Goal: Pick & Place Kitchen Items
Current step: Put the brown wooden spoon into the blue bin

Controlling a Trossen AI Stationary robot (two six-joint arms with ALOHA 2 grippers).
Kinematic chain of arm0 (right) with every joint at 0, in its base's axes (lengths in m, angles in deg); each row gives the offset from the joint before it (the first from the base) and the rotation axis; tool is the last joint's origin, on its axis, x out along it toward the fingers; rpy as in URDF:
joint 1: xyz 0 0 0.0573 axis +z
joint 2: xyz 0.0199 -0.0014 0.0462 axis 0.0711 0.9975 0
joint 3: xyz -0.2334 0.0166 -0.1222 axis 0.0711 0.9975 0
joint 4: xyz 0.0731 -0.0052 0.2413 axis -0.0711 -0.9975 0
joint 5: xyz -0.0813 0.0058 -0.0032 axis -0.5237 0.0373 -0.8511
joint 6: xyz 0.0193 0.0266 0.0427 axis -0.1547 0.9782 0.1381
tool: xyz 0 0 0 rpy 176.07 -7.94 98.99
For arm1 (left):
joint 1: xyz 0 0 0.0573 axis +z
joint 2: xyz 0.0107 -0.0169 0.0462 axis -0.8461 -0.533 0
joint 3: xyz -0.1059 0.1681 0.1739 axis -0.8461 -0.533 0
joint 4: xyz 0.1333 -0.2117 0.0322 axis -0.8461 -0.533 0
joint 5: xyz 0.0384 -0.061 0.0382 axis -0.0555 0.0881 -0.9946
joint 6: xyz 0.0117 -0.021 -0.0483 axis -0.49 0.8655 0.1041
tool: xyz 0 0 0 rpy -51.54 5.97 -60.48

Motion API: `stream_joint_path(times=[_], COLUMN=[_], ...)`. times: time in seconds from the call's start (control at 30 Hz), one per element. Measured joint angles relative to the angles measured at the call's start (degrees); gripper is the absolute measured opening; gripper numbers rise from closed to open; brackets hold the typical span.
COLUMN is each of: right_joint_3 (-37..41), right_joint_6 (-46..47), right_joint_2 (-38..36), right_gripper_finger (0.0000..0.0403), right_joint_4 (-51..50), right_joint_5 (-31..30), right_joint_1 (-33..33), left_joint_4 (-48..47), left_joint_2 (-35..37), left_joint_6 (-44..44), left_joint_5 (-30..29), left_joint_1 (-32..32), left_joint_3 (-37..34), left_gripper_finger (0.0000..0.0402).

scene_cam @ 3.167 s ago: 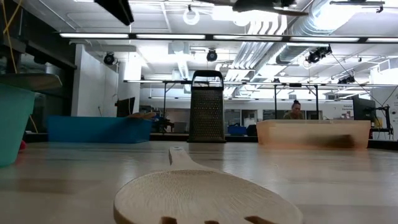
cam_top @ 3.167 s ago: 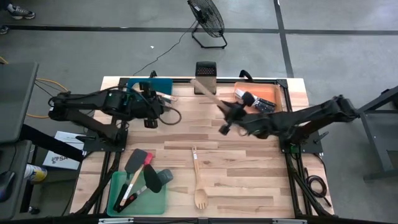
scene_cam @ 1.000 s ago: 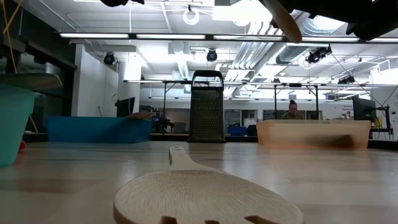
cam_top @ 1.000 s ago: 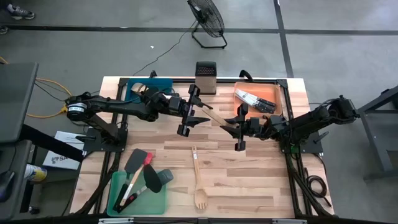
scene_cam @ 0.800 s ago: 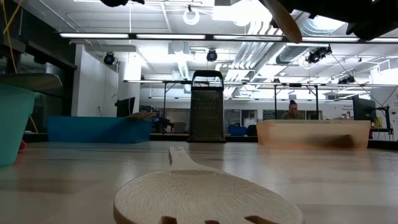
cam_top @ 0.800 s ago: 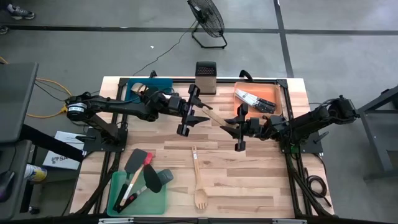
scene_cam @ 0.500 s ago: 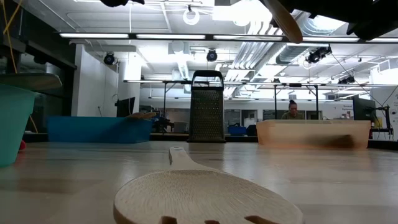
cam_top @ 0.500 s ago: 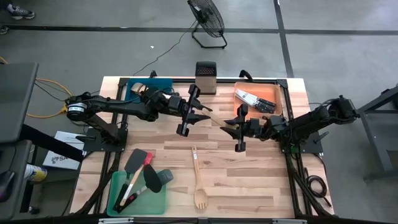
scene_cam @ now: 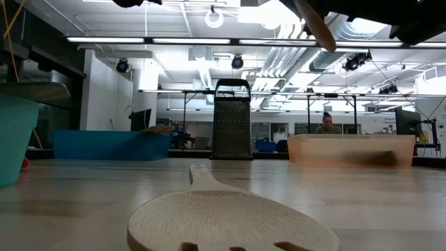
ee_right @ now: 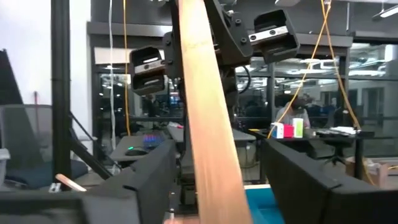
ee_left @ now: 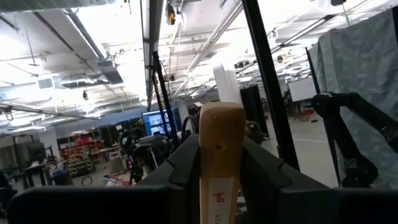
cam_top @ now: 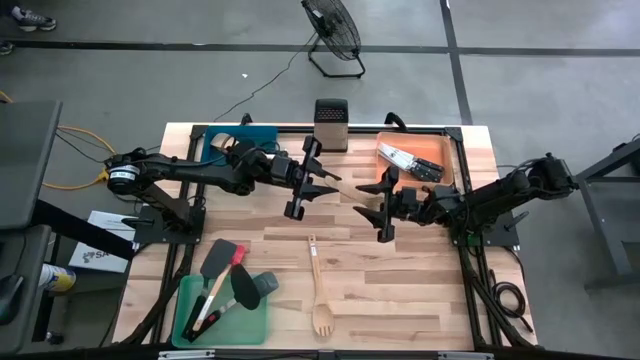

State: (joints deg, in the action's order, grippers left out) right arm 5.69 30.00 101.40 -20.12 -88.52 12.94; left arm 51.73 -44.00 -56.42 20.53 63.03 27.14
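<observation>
Mid-handover above table centre: left gripper [cam_top: 308, 181] clamped on wooden utensil [cam_top: 343, 189], handle end pinched between fingers [ee_left: 264, 180]. Right gripper [cam_top: 385, 203] fingers spread, shaft [ee_right: 208, 118] loose between them. Wooden fork [cam_top: 319, 288] on table, unplaced. Wrist views show grip; high view shows it too, and layout.

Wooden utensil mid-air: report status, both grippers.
Left gripper shut on wooden utensil, above table centre. Right gripper open around its other end, fingers clear of it. Utensil between the arms.
</observation>
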Motion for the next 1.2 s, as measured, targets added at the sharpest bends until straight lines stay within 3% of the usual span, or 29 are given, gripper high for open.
stream_joint_path(times=[0.17,0.37,0.57,0.83,1.2], right_joint_3=[0.0,0.0,0.0,0.0,0.0], right_joint_6=[0.6,0.1,-2.4,-4.0,-2.6], right_joint_2=[0.0,-1.3,-4.3,-6.1,-6.1], right_gripper_finger=[0.0272,0.0278,0.0278,0.0279,0.0279], right_joint_4=[0.0,-0.3,-3.0,-5.6,-9.1], right_joint_5=[0.1,-1.3,-7.4,-16.1,-19.3], right_joint_1=[0.7,1.9,3.6,5.9,5.8], left_joint_4=[-3.2,-11.1,-25.4,-48.8,-70.5], left_joint_2=[1.0,4.8,9.6,15.9,17.7], left_joint_6=[-3.4,-10.0,-17.8,-28.6,-35.7], left_joint_5=[-1.7,-3.7,-9.5,-23.1,-40.6], left_joint_1=[0.0,0.0,0.0,0.0,1.5], left_joint_3=[0.0,0.0,0.0,0.0,0.0], left_gripper_finger=[0.0079,0.0079,0.0079,0.0079,0.0079])
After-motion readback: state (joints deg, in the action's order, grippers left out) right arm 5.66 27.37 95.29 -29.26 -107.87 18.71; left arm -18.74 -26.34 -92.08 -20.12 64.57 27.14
